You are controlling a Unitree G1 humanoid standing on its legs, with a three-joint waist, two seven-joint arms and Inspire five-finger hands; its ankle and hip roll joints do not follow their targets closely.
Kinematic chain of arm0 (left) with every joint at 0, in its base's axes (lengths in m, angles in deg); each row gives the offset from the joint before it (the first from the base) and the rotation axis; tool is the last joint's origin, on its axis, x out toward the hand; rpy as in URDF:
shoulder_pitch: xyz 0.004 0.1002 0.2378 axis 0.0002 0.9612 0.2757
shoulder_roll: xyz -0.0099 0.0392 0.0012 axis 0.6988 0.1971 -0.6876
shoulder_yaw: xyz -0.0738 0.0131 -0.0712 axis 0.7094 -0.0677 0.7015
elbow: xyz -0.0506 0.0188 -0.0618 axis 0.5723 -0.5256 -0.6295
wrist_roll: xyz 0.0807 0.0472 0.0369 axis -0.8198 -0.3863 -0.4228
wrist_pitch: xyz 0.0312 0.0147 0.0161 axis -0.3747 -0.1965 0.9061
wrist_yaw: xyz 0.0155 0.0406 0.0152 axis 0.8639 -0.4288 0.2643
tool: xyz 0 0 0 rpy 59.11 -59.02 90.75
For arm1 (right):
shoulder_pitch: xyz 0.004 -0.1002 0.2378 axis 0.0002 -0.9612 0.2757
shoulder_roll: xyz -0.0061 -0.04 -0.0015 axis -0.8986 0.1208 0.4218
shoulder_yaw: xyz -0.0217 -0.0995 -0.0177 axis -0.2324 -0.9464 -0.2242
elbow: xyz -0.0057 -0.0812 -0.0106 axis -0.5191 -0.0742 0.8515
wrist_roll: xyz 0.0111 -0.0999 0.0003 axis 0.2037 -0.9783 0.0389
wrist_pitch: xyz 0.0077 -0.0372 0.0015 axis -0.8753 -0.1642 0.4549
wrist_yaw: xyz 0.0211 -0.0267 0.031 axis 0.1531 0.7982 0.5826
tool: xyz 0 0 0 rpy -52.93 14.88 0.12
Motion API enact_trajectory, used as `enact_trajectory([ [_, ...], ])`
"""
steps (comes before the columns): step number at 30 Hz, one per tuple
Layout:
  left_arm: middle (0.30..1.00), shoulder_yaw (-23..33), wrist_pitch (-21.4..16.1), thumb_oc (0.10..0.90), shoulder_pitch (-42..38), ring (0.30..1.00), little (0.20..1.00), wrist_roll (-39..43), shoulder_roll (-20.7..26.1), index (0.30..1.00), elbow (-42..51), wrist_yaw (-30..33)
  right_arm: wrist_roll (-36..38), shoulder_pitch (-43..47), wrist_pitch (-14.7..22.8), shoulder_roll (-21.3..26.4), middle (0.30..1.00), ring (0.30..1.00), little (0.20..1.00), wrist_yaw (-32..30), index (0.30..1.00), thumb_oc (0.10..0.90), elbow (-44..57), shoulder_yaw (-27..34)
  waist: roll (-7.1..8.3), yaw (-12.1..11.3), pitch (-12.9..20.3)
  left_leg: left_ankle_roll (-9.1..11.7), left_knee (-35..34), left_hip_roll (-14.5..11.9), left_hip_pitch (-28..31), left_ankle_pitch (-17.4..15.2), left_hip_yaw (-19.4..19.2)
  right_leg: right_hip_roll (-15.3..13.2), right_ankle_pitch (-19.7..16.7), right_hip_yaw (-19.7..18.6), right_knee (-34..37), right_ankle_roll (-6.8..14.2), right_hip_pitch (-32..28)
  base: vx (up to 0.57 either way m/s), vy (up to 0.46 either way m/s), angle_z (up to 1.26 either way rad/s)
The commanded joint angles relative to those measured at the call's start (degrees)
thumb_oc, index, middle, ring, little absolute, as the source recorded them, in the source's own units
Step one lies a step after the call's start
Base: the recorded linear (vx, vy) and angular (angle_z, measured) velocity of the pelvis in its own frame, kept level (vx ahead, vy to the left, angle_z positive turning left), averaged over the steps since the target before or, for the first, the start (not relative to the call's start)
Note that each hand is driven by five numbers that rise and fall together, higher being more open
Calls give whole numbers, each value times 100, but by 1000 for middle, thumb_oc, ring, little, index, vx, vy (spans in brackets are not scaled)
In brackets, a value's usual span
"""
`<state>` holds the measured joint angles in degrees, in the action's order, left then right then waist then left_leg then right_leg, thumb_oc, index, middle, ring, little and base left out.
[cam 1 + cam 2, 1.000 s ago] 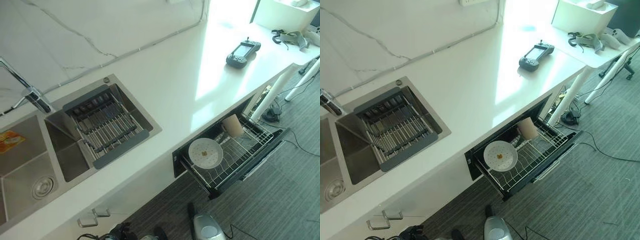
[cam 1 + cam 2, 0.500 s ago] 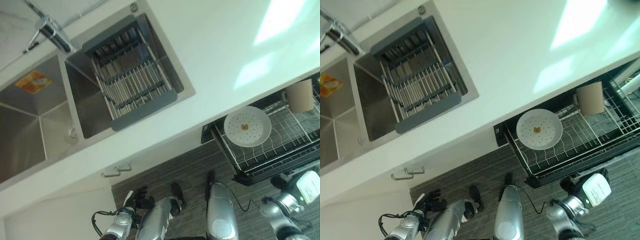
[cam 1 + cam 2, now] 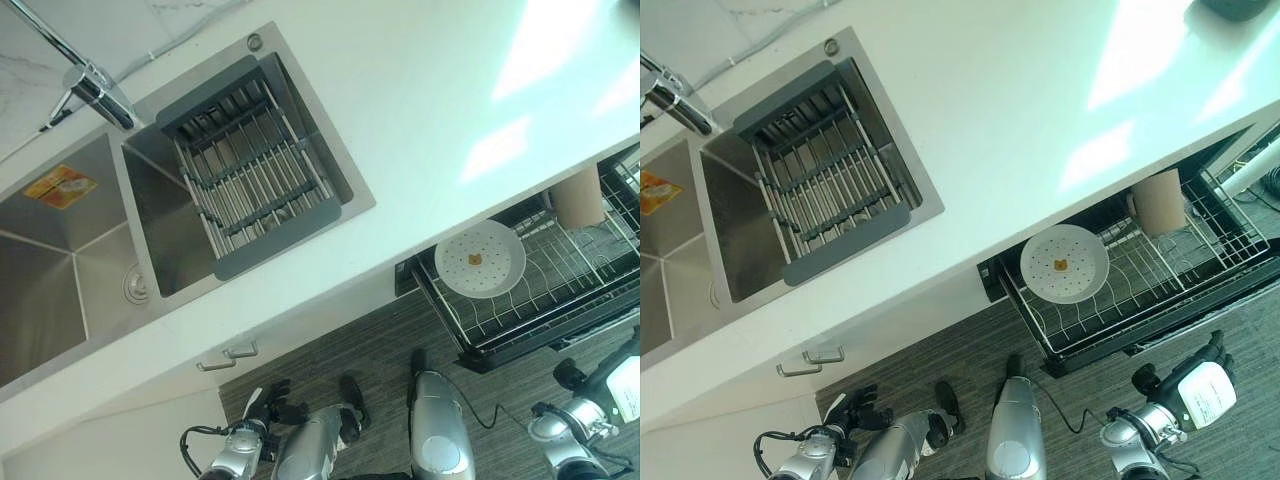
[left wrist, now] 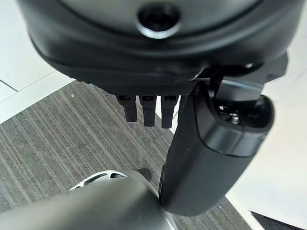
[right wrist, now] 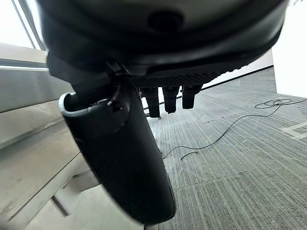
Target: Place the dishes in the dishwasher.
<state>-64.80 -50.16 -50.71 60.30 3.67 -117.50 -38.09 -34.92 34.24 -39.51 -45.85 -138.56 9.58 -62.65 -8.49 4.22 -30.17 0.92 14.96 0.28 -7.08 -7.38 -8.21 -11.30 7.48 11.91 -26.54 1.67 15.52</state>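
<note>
Dishwasher rack (image 3: pixel 1160 300) pulled out from under the counter (image 3: pixel 1020 130), right of the sink (image 3: pixel 110 260); its far edge is hidden beneath the counter lip and its right end is cut off in the left eye view. White plate (image 3: pixel 1064 264) sits at the rack's left end, face up, slightly tilted, with a small brown spot at its centre; what the spot is cannot be made out. Beige cup (image 3: pixel 1160 200) stands at the rack's far side, right of the plate, apart from it, partly tucked under the counter edge; which way its mouth points is hard to tell. A grey slatted drainer (image 3: pixel 250 180) lies across the sink's right basin, long axis running near to far. Tap (image 3: pixel 85 85) at the far left.

Left hand (image 4: pixel 148 108) hangs low above striped carpet (image 4: pixel 57 139), fingers straight, holding nothing. Right hand (image 5: pixel 165 98) also hangs over carpet, in front of the rack, fingers relaxed and empty.
</note>
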Motion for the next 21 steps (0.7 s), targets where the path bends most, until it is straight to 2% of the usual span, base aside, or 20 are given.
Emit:
enact_trajectory([
  [1, 900, -53, 240, 800, 425, 900, 900, -136, 559, 900, 49, -116, -1131, 1332, 1054, 1500, 900, 900, 900, 195, 900, 800, 698, -1, -91, -370, 37, -53, 223, -548, -417, -106, -18, 49, 1215, 228, -673, -286, -199, 36, -53, 146],
  [3, 900, -25, 239, 800, 419, 900, 900, -205, 604, 900, 96, -126, -1157, 1501, 1077, 1623, 900, 900, 900, 378, 900, 800, 715, -20, -76, -439, 38, -6, 223, -581, -481, -58, 14, 57, 1245, 269, -721, -300, -181, 38, -77, 147],
  [5, 900, 36, 229, 800, 379, 900, 900, -337, 726, 900, 146, -205, -1140, 1983, 1157, 1902, 900, 900, 900, 814, 900, 800, 638, -166, -25, -604, 37, 69, 223, -623, -636, 58, 109, 77, 1327, 344, -912, -356, -93, 47, -139, 0],
  [8, 900, 18, 295, 800, 354, 900, 900, -428, 792, 900, 219, -220, -1022, 2318, 1079, 1982, 900, 900, 900, 936, 900, 800, 607, -278, 9, -705, 37, 103, 223, -626, -736, 117, 207, 105, 1375, 352, -1021, -383, -41, 30, -86, 22],
  [21, 900, -50, 212, 800, 288, 900, 900, -577, 906, 900, 137, -211, -839, 3229, 966, 1825, 900, 900, 900, 1265, 900, 800, 333, -581, -28, -956, 37, 160, 223, -619, -936, 207, 365, 121, 1378, 443, -998, -385, -52, 21, 12, 4],
])
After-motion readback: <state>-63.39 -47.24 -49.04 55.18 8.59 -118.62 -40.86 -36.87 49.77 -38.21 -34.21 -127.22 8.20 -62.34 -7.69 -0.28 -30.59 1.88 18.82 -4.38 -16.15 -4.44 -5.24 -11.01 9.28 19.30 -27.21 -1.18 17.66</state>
